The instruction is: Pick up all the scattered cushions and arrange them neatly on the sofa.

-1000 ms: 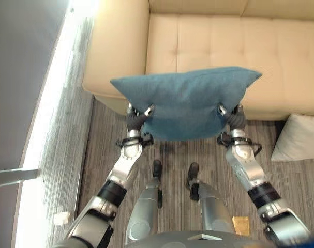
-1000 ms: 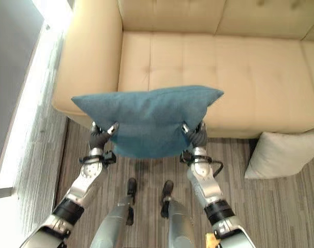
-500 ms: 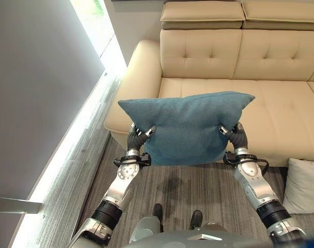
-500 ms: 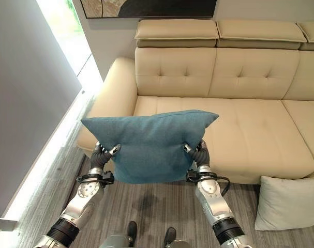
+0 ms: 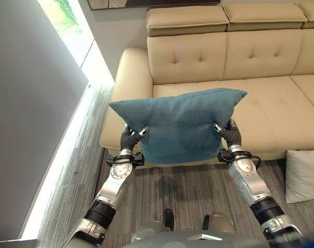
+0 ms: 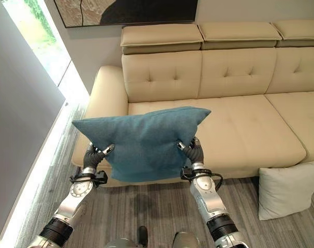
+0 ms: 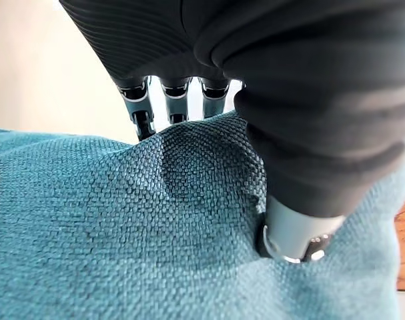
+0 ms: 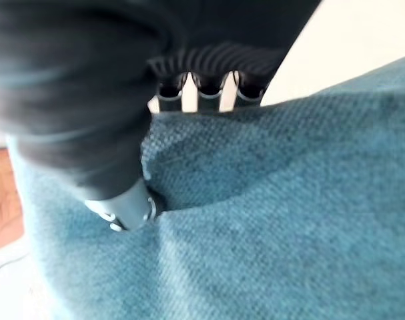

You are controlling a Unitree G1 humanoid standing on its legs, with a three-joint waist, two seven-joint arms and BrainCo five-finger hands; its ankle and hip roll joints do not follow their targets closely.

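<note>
Since a moment ago your view has lifted toward the sofa (image 6: 239, 129) back, while the blue cushion (image 5: 180, 124) stays up before the seat. Left robot hand (image 5: 130, 138) and right robot hand (image 5: 228, 133) each pinch a side edge. Carry it level over the seat, and release both together.

The 2 eye views look down from above toward the sofa (image 5: 260, 98), sharing it. Each wrist view sits very close against the cushion (image 7: 122, 233), sofa beyond.
</note>
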